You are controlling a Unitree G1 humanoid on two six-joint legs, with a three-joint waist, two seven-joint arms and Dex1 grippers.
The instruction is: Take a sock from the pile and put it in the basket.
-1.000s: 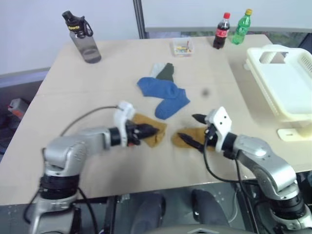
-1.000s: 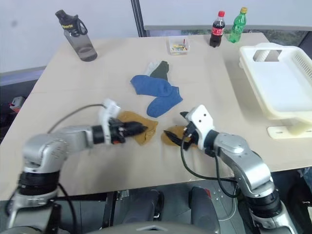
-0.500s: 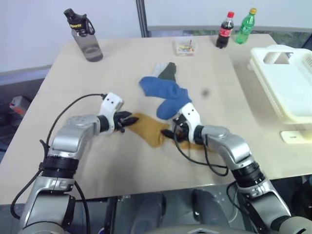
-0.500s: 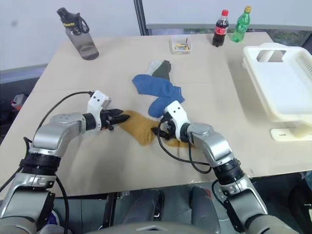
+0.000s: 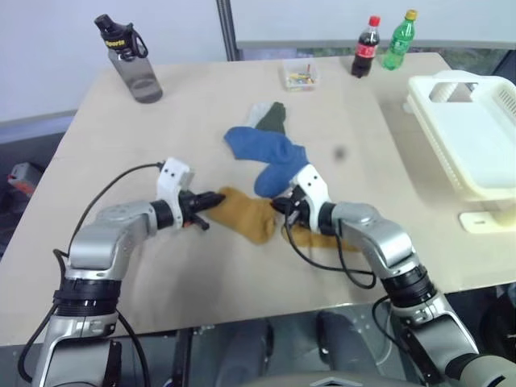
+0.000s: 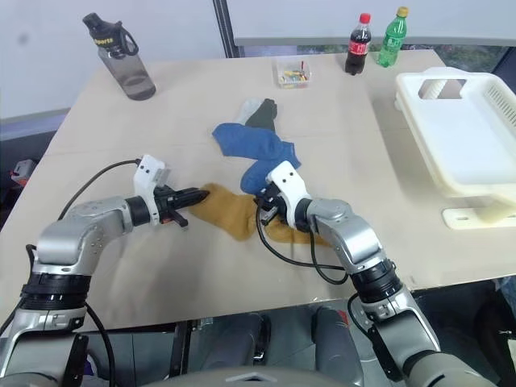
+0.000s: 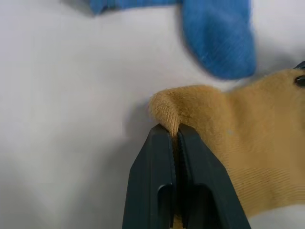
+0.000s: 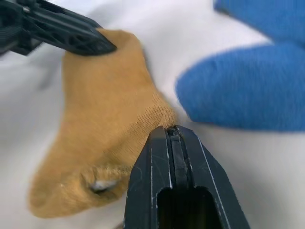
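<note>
Both grippers — left (image 5: 216, 198), right (image 5: 280, 206) — fingers pinched on opposite ends of mustard sock (image 5: 248, 216), on bench (image 5: 193, 105).

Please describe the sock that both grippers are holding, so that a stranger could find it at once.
On the table, nearest the robot, lies the mustard sock, stretched between the left gripper and right gripper. The blue socks lie just beyond, ungripped.

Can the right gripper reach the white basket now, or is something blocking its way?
Probably yes: bare table lies between the right gripper, shut on the mustard sock, and the basket. The left gripper pinches the sock too.
</note>
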